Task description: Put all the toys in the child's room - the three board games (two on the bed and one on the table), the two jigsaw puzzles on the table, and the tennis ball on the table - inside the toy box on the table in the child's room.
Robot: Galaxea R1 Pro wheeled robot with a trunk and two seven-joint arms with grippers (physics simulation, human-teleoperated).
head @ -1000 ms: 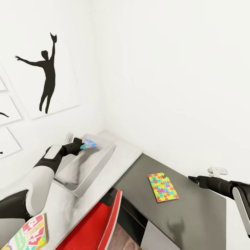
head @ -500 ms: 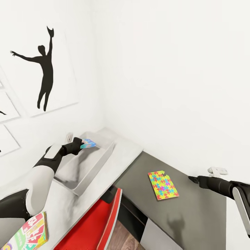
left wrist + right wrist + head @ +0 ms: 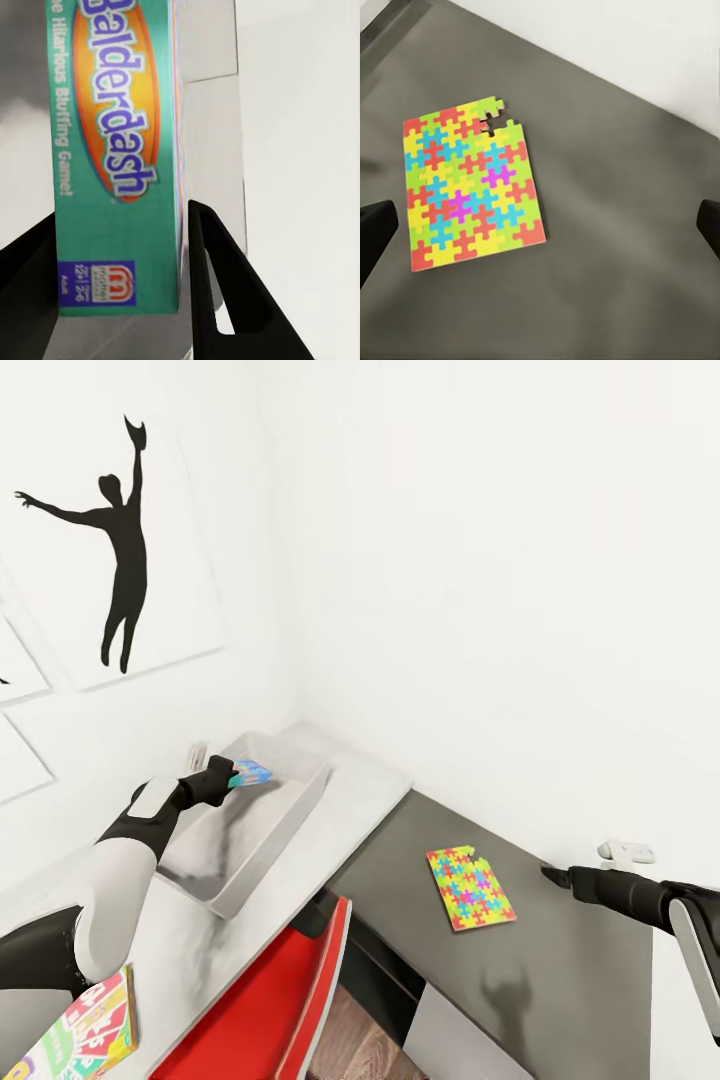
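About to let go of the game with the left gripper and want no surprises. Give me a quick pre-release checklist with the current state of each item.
1. Left gripper shut on the Balderdash box: ok.
2. Box over the toy box: ok, it hangs above the far end in the head view.
3. Box low enough for a gentle drop: cannot tell.
4. Toy box floor free under it: ok, bare grey there.
5. Right gripper out of the way: ok, open over the dark cabinet, near the jigsaw.
6. SKIP-BO box waiting on the table: ok.
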